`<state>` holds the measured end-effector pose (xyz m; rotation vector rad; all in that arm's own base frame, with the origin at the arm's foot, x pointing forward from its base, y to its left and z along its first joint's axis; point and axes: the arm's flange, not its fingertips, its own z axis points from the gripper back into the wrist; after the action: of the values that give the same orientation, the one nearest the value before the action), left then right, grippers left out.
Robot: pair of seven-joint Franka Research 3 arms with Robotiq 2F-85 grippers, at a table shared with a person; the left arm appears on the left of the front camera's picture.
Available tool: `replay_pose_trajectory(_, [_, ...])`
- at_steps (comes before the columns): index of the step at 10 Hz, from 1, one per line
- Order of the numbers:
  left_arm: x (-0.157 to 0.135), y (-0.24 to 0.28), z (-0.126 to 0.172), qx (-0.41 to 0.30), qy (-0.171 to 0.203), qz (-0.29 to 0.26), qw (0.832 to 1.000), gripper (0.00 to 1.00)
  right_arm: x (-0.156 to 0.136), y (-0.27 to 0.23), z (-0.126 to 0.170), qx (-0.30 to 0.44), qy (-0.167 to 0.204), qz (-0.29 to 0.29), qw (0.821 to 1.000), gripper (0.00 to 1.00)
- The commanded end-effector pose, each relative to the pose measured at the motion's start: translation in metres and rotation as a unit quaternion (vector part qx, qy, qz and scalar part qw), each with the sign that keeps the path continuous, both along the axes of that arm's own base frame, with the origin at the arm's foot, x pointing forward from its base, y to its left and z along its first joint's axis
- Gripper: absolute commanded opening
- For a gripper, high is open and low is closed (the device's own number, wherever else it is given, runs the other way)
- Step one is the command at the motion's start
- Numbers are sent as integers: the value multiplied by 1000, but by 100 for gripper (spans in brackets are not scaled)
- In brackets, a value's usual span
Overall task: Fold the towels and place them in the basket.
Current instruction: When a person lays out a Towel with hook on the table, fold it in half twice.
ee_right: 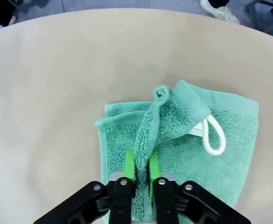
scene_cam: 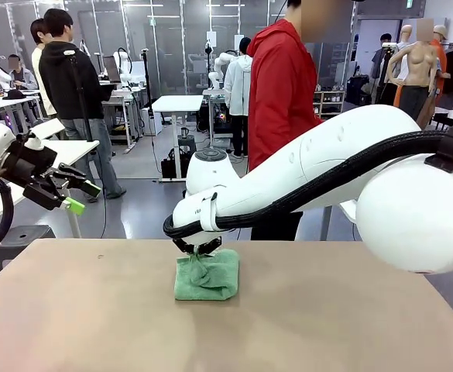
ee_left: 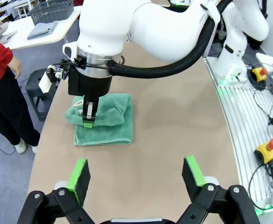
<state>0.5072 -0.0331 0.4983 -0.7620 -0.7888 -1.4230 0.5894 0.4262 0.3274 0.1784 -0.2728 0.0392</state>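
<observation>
1. The green towel (scene_cam: 207, 277) lies folded near the far edge of the table (scene_cam: 350, 325), with only a narrow strip of bare top behind it.
2. The right gripper (ee_right: 142, 168), pointing down, pinches its raised fold; the left gripper (ee_left: 138, 175) hovers wide open.

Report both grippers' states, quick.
Left gripper: open, holding nothing.
Right gripper: closed on a raised fold of the towel.

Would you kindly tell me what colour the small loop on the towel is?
White loop, on a mint green towel; the right wrist view shows it best.
</observation>
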Motion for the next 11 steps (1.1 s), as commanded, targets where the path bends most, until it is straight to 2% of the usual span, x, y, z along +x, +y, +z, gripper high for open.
replay_pose_trajectory(1, [-2, 0, 2, -1, -3, 0, 1000, 100, -2, 0, -2, 20, -1, -1, 1000, 45])
replay_pose_trajectory(2, [-2, 0, 2, -1, -3, 0, 1000, 100, -4, 1, -3, 26, 0, 1, 1000, 26])
replay_pose_trajectory(3, [-2, 0, 2, -1, -3, 0, 1000, 100, -7, 2, -1, 35, 7, 8, 999, 64])
replay_pose_trajectory(4, [-2, 0, 2, -1, -3, 0, 1000, 100, -12, 3, 2, 46, 14, 17, 999, 46])
replay_pose_trajectory(5, [-2, 0, 2, -1, -3, 0, 1000, 100, -18, 3, 7, 56, 25, 28, 998, 84])
replay_pose_trajectory(6, [-2, 0, 2, -1, -3, 0, 1000, 100, -26, 1, 14, 72, 39, 41, 996, 66])
replay_pose_trajectory(7, [-2, 0, 2, -1, -3, 0, 1000, 100, -34, -5, 23, 76, 32, 50, 995, 100])
replay_pose_trajectory(8, [-2, 0, 2, -1, -3, 0, 1000, 100, -37, -16, 30, 54, 9, 50, 997, 100])
replay_pose_trajectory(11, [-2, 0, 2, -1, -3, 0, 1000, 100, -46, -58, 49, 53, 3, 39, 998, 100])
